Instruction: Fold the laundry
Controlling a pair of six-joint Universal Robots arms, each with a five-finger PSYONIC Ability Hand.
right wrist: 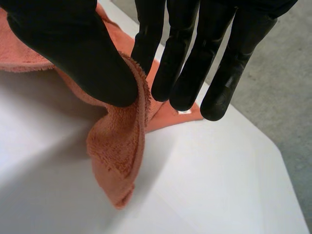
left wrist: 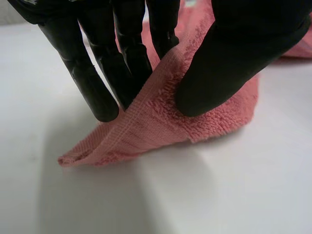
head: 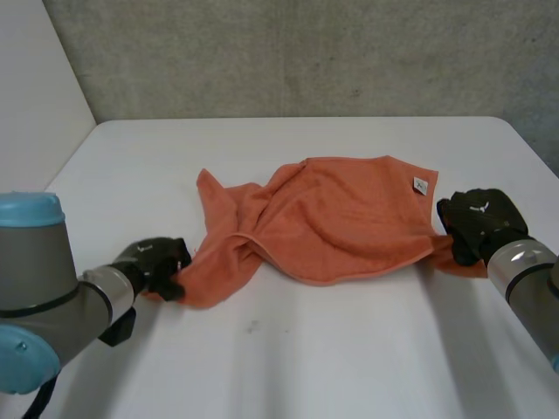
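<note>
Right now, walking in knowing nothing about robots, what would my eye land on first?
The orange towel, lying rumpled across the middle of the white table. Then the black machine hands at either end: the left hand pinches its near left corner between thumb and fingers, and the right hand pinches a corner at its right end.

A white table bearing a small dark smudge stands against a grey concrete wall.
</note>
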